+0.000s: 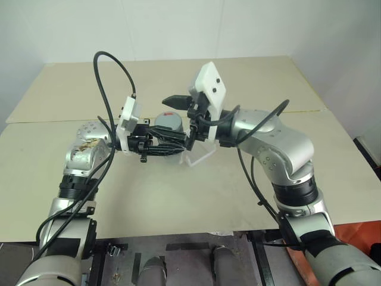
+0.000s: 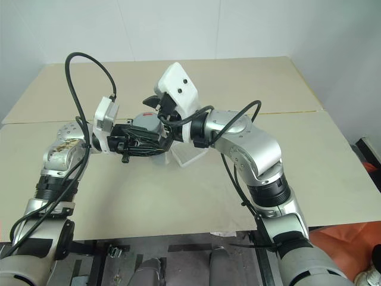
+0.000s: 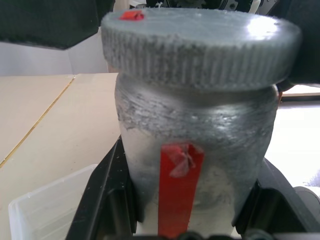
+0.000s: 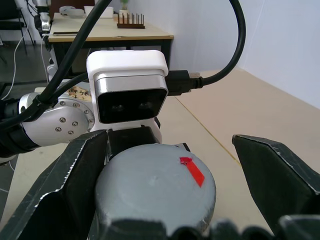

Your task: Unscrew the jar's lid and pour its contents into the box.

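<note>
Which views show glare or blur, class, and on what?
Left wrist view: bright glare on the lid, near jar wall slightly soft. Right wrist view: right claw fingers blurred close up, lid sharper. Head views: even light, soft shadows on the table.

We're in a lab/office-type room: plain white walls (image 1: pixel 178 27), bare beige worktables (image 1: pixel 178 196). Off to our left sits a desk (image 4: pixel 110 34) w/ a small rack (image 4: pixel 131 21) on top.

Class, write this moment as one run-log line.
left gripper: shut on jar | right gripper: open, fingers straddling lid | lid: on | box: beneath
</note>
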